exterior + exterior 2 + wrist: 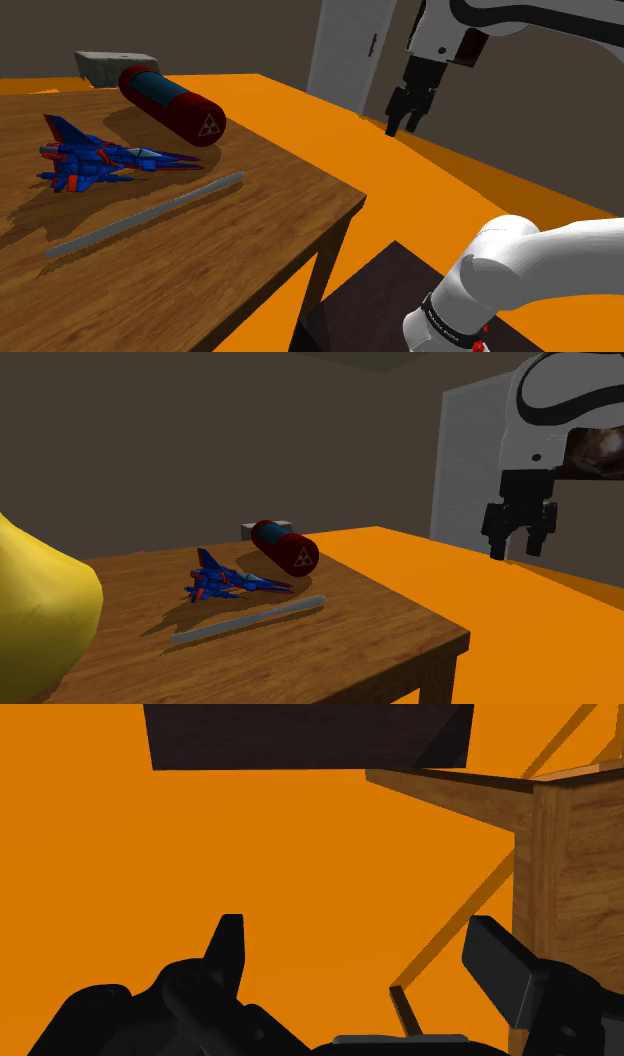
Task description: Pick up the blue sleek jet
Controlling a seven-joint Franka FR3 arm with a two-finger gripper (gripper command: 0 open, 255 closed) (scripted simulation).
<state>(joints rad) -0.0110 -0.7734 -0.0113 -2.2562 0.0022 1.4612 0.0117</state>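
Shoulder view: orange floor (pixel 450 170) underlies everything. The wooden table (pixel 250 250) takes that view's left half, one corner jutting toward the stand. The white arm (pixel 520 270) rises from the lower right, with its hand held high beyond the table's edge, over floor rather than wood.

On the table, well apart from the hand:
- red cylinder (pixel 172 103), on its side toward the far end, warning mark on its end cap
- grey strip (pixel 145 215), long and thin, lying diagonally nearer the front edge
- blue jet (pixel 95 160), red trim, flat on the wood between those two, nose toward the shoulder view's right. It is near the cylinder; contact unclear.

Gripper (pixel 402 125): fingers spread wide, nothing between them. In the wrist view they frame bare floor, with the table's side beside them.

Judgement: this is the reach stage, and the grasp is not yet started. The next move calls for carrying the hand across over the tabletop, centring above the fuselage, turning the fingers to straddle its narrow body, then descending clear of cylinder and strip.
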